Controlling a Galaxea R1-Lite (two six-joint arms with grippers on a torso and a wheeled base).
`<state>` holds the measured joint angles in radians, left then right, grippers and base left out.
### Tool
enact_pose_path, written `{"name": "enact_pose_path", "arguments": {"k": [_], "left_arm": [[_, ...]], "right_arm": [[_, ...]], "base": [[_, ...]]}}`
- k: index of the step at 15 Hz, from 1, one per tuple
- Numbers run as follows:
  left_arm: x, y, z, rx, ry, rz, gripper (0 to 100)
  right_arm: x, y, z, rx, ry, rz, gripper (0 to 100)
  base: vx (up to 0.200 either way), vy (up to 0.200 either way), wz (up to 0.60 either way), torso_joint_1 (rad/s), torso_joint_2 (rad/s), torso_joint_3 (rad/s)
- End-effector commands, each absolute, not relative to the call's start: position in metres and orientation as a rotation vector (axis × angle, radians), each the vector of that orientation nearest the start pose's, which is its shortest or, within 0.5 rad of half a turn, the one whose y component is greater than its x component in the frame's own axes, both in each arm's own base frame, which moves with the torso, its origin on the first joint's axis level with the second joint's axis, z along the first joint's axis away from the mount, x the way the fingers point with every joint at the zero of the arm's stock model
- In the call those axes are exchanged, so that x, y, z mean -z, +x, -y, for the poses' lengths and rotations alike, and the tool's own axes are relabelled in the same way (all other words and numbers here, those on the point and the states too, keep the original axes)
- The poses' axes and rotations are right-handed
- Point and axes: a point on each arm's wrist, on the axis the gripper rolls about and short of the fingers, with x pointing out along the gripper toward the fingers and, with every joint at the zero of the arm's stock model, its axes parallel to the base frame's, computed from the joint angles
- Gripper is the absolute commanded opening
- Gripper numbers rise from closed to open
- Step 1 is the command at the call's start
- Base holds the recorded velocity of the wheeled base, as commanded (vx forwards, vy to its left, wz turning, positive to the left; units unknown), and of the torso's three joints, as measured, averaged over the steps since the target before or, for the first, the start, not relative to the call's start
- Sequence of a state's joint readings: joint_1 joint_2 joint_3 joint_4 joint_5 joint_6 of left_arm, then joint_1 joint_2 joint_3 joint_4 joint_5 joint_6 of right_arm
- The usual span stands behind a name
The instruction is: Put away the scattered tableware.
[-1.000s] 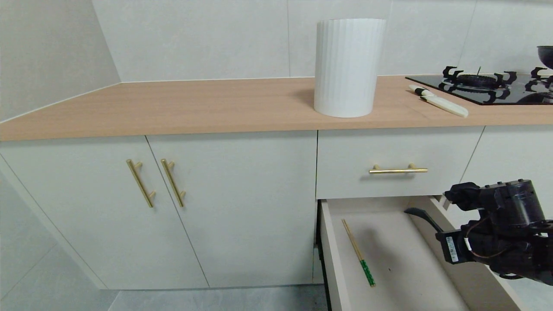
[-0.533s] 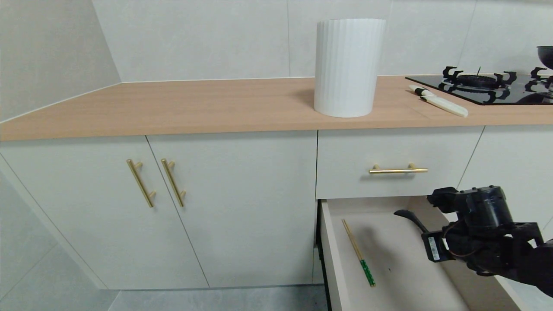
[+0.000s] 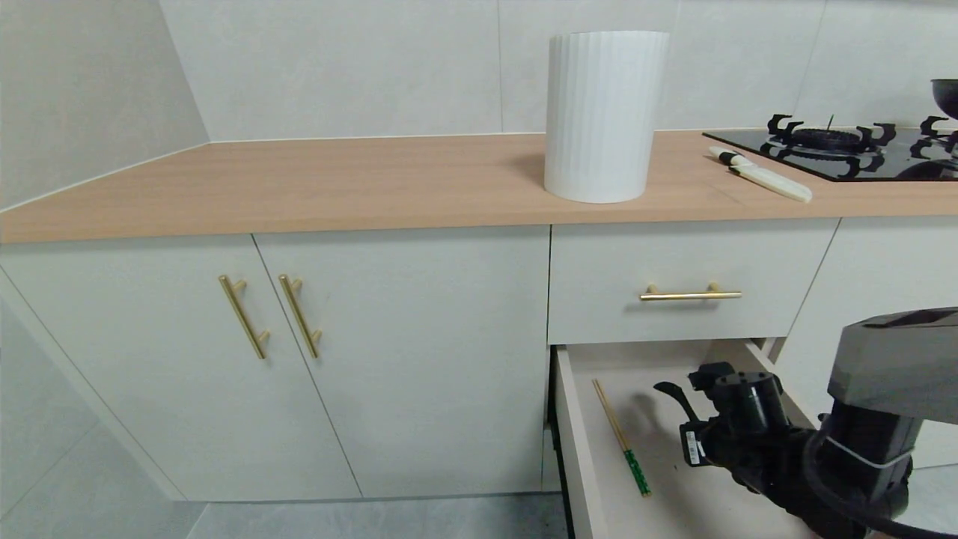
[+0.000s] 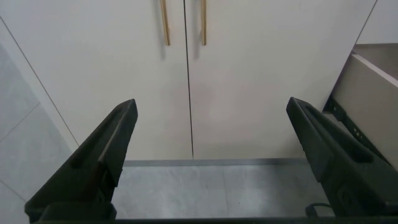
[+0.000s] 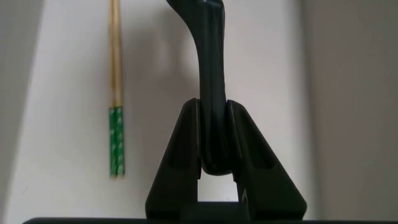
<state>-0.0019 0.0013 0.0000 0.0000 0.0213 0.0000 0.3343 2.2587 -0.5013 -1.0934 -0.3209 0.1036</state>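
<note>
Step in hand, by the look of it: laying black spoon point(image 3: 668, 391) into open drawer point(image 3: 566, 419). Clamped at one end between fingers point(image 5: 177, 155) of right gripper point(image 5: 213, 124), shut narrow on it, free end pointing toward drawer's back. Held low over drawer floor, between chopsticks point(image 3: 620, 438) along left wall and right wall; touching floor or not, can't tell. Next, probably: lower until spoon lies flat, part fingers, lift clear without dragging it. Left gripper point(image 4: 214, 162) empty, fingers spread wide, facing cupboard doors point(image 4: 186, 74). Knife point(image 3: 759, 176) lying on bench point(image 3: 337, 180) toward right end, beside stove point(image 3: 831, 146), likely next.
</note>
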Motion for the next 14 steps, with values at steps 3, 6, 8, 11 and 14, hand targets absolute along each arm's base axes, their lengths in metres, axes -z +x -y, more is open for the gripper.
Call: {"name": "enact_pose_path", "arguments": {"k": [3,6,8,11,14], "left_arm": [[-0.076,-0.023,-0.001,-0.02,0.0,-0.002,100],[-0.076,-0.023,-0.001,-0.018,0.0,-0.002,100],[-0.076,-0.023,-0.001,-0.018,0.0,-0.002,100],[-0.076,-0.023,-0.001,-0.02,0.0,-0.002,100],[-0.076,-0.023,-0.001,-0.02,0.0,-0.002,100]], "right_arm": [[0.058,0.294,-0.095,0.034,-0.158,-0.738,0],[0.063,0.295,-0.096,0.035,-0.163,-0.75,0],[0.063,0.295,-0.096,0.035,-0.163,-0.75,0],[0.063,0.295,-0.096,0.036,-0.163,-0.749,0],[0.063,0.295,-0.095,0.041,-0.164,-0.75,0]], "base": [[0.0,0.0,0.0,0.0,0.0,0.0],[0.0,0.0,0.0,0.0,0.0,0.0],[0.0,0.0,0.0,0.0,0.0,0.0],[0.0,0.0,0.0,0.0,0.0,0.0],[0.0,0.0,0.0,0.0,0.0,0.0]]}}
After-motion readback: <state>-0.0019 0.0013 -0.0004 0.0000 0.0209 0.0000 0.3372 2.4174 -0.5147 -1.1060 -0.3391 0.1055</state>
